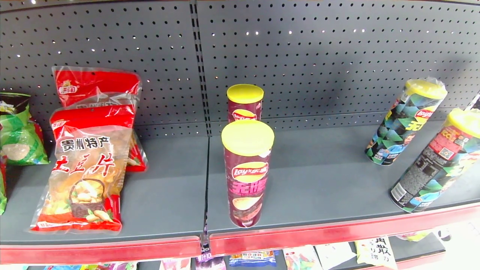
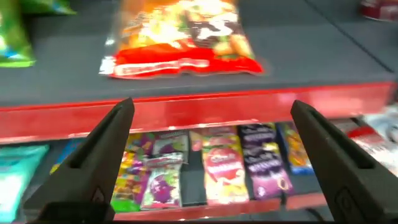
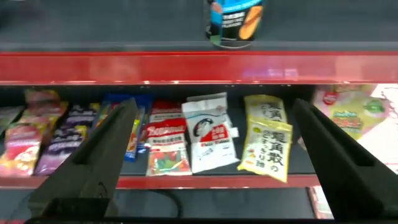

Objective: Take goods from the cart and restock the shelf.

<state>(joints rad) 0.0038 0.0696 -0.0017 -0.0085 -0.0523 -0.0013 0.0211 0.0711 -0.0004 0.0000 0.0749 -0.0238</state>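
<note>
**Head view.** A grey shelf (image 1: 168, 202) with a red front lip (image 1: 112, 249) stands before a perforated back panel (image 1: 300, 56). At far left lies a green bag (image 1: 18, 138). Right of it the near red snack bag (image 1: 84, 168) leans against a far red snack bag (image 1: 95, 86). At centre the near maroon can (image 1: 247, 180) stands upright by the lip, with the far maroon can (image 1: 245, 103) directly behind it and apart. At right are the far patterned can (image 1: 407, 122) and, at the edge, the near patterned can (image 1: 437, 165). All four cans have yellow lids.

**Left wrist view.** The left gripper (image 2: 212, 106) is released, its fingers spread wide and grasping nothing. It hangs in front of the red lip, with the near red snack bag (image 2: 180, 37) on the deck beyond. Colourful packets (image 2: 217, 168) line the lower shelf (image 2: 186, 208).

**Right wrist view.** The right gripper (image 3: 214, 102) is likewise released and bare, facing the lip. The base of a dark can (image 3: 235, 22) rests on the deck above. A white packet (image 3: 208, 130) and a yellow packet (image 3: 267, 134) lie side by side below.
</note>
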